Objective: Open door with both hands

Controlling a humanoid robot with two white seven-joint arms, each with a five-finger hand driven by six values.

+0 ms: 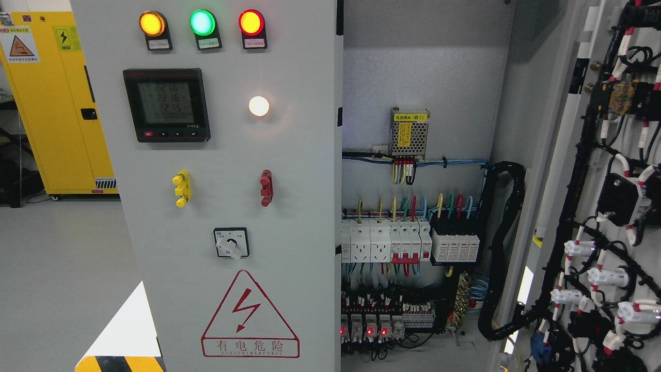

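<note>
Rightward, open door (609,206) (wiring exposed)

The left door (289,155) bears a red warning triangle (250,315) reading "有电危险"; the meter (167,105) display shows blurred digits.

A yellow cabinet (62,103) is standing far left on the grey floor (62,268), warning labels (20,45) showing on its front. A striped black-and-yellow marking (119,363) is peeking in along the bottom edge.
</note>
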